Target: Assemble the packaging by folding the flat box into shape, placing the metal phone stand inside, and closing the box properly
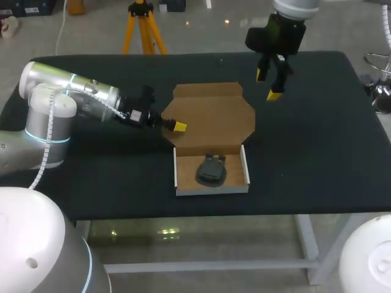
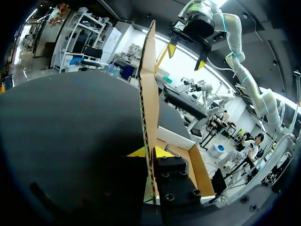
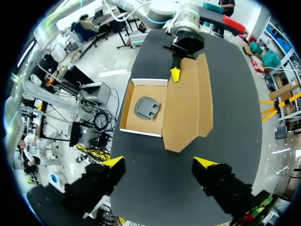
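Phone stand (image 1: 211, 170) sits in box tray (image 1: 243, 160), lower centre — lid (image 1: 214, 113) open above it, left edge clamped in left pincer (image 1: 174, 126); right pincer (image 1: 269, 84) spread, empty, upper right.

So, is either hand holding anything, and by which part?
The left hand pinches the box lid at its left side edge. The right hand is open above the table and holds nothing.

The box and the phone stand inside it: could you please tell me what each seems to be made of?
Box: corrugated cardboard, matte brown inside, white on the outer walls; the fluted edge of its lid shows in the left wrist view. Phone stand: dark grey, dull finish with no glint; metal or plastic, the look leaves it open.
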Controlling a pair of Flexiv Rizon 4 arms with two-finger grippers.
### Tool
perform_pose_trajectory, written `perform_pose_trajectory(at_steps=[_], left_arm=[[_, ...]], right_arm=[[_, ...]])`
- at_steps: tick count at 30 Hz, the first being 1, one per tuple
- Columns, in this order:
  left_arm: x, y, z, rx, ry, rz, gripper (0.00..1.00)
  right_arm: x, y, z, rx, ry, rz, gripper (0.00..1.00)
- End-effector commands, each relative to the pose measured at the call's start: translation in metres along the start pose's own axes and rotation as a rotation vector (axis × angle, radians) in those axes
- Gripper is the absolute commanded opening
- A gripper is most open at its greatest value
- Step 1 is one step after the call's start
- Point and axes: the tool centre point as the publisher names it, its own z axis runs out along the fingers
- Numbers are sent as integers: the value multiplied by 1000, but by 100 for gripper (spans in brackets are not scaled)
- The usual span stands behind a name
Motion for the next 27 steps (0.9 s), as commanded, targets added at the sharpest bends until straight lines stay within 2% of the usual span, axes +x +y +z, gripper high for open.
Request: perform_pose_trajectory(at_steps=[1,9,13,23,25,27], left_arm=[[-2,1,0,7,15,11,11],[1,0,0,21,21,34,29],[1,-1,0,32,17,40,26],[3,-7,2,52,18,71,12],[3,-8,2,53,18,75,2],[4,-8,2,55,19,82,0]], right_arm=[[0,2,-1,5,6,1,100],[1,4,-1,10,7,-1,100],[1,5,-1,12,9,-1,100],[2,6,-1,15,12,-1,100],[2,6,-1,15,12,-1,100],[2,6,-1,16,12,-1,100]])
